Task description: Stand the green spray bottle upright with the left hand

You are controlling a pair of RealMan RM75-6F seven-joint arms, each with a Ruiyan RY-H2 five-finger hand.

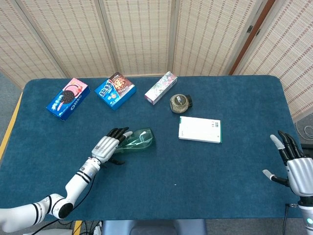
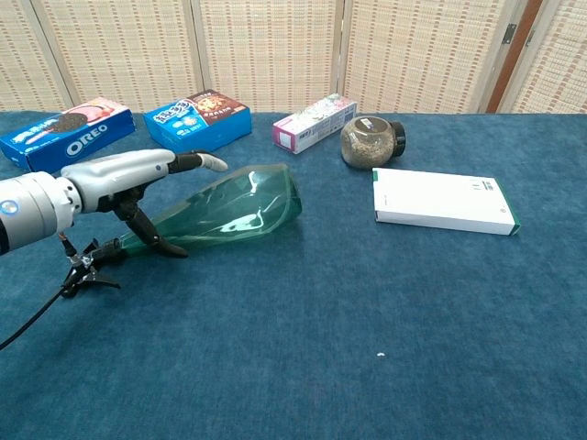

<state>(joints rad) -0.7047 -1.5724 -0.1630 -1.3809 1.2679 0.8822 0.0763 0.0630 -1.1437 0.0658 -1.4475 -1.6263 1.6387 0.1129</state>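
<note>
Left hand [image 2: 119,179] straddling the translucent green plastic spray bottle [image 2: 234,213].
I spread my fingers [image 2: 197,162] wide over its narrow neck, thumb beneath, not yet gripping, ready to tip it upright.

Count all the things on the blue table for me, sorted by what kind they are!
Boxes: 4 (Oreo box, blue cookie box, long flowery box, white box)
Jars: 1 (jar)
Spray bottles: 1 (green spray bottle)
Total: 6
</note>
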